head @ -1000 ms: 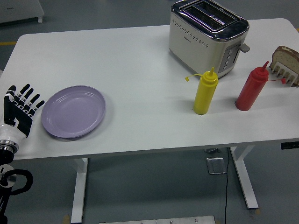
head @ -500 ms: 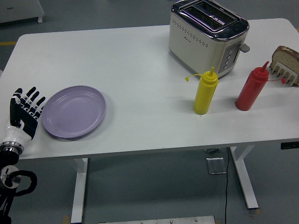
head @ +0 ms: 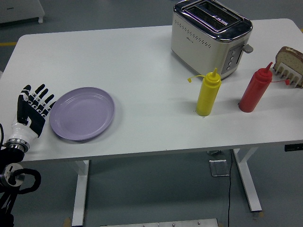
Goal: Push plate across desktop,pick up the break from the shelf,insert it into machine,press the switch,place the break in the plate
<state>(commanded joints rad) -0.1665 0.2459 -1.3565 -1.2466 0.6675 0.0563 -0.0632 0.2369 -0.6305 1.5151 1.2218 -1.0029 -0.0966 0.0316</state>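
Note:
A lilac plate [head: 82, 113] lies on the white table [head: 142, 61] near its front left. My left hand [head: 33, 111] stands just left of the plate with its fingers straight and spread, their tips at the plate's left rim. A slice of bread [head: 289, 57] stands in a small rack [head: 289, 75] at the far right edge. A silver toaster [head: 210, 35] with two empty slots stands at the back, its lever on the right end. My right hand is out of view.
A yellow squeeze bottle [head: 208, 93] and a red squeeze bottle [head: 254, 90] stand in front of the toaster, between the plate and the bread rack. The table's near edge runs just below the plate.
My left hand has moved right against the plate, and the plate has slid a little to the right across the table.

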